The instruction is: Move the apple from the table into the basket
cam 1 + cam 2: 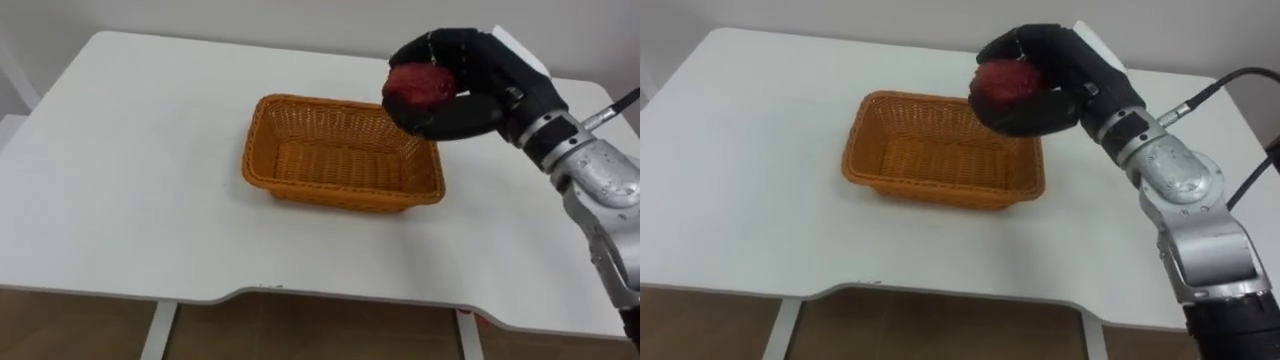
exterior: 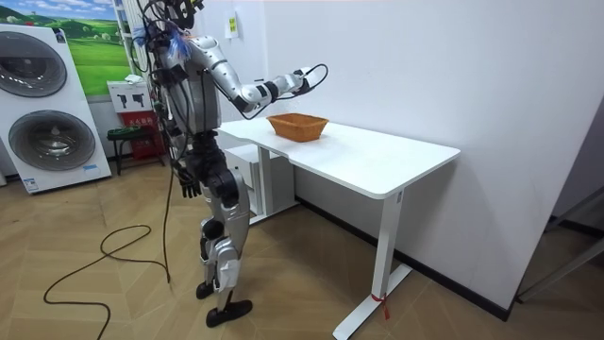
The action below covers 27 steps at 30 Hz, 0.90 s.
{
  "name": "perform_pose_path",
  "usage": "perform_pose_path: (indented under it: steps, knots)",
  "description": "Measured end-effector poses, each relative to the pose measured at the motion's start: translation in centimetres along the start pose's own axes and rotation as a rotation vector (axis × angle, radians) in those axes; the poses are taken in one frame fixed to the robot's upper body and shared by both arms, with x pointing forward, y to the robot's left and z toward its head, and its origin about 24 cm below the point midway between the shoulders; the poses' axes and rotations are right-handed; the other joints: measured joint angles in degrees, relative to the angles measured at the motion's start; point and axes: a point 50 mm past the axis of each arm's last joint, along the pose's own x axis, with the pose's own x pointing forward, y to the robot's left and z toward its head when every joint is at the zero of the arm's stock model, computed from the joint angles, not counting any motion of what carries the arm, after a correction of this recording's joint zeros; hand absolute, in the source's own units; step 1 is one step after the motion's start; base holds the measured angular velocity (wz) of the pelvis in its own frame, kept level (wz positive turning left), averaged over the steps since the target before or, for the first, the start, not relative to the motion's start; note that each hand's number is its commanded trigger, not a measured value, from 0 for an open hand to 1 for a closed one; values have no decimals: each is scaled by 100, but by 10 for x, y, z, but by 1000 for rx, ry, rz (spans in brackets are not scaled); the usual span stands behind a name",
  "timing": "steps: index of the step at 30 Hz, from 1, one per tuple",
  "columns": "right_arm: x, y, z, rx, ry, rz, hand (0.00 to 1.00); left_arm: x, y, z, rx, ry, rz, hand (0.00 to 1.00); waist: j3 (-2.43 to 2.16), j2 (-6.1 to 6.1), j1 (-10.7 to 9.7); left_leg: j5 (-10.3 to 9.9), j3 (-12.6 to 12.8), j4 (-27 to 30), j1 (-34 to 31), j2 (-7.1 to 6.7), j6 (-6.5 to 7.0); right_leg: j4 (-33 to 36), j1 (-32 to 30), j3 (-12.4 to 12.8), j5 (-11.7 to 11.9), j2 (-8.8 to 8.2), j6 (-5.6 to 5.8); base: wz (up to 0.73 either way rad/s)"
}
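Note:
A red apple [image 1: 420,85] [image 1: 1006,83] is held in my right hand [image 1: 470,85] [image 1: 1060,75], whose dark fingers and thumb curl round it. The hand hovers above the far right corner of an orange wicker basket [image 1: 300,175] [image 1: 890,170], which stands empty in the middle of the white table [image 1: 130,180] [image 1: 740,190]. In the room view I stand at the table's long front side with my right arm stretched over the basket [image 2: 297,126], and my left hand [image 2: 189,179] hangs at my side.
The table's near edge [image 1: 250,295] has a shallow cut-out at its middle. Bare tabletop lies left and right of the basket. In the room view, washing machines [image 2: 47,104] and a stool stand behind me, and a wall runs along the table's far side.

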Motion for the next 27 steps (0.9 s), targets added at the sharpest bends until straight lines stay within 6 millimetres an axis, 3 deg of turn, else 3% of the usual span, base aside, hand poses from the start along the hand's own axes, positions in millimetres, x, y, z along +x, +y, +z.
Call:
perform_pose_path:
  steps: [10, 16, 23, 27]
  knots:
    - [6, -12, -20, 23, 92, -79, 0, 0, 1, 1, 6, 0, -5, 0, 10, -7, 164, 0, -15, 7, -2, 3, 0, 1, -21, 5, -1, -30, 1, 0]
    - [7, -13, -21, 23, 96, -92, 0, 0, 2, 1, 6, -1, -5, 0, 18, -20, 247, 0, -16, 5, 13, 3, 0, 1, -10, 16, -1, -29, 1, 0]
    - [8, -9, -23, 42, 102, -96, 0, 0, 3, 2, 5, -4, -1, 0, 60, -74, 266, 0, 6, 6, 12, 4, 0, 1, -16, 40, -1, -31, 1, 0]
    - [8, -12, -18, 38, 82, -145, 0, 0, 4, 0, 5, -3, 4, 0, 42, -100, 221, 0, 3, 5, 5, 5, 0, 2, -23, 21, -1, -29, 1, 0]
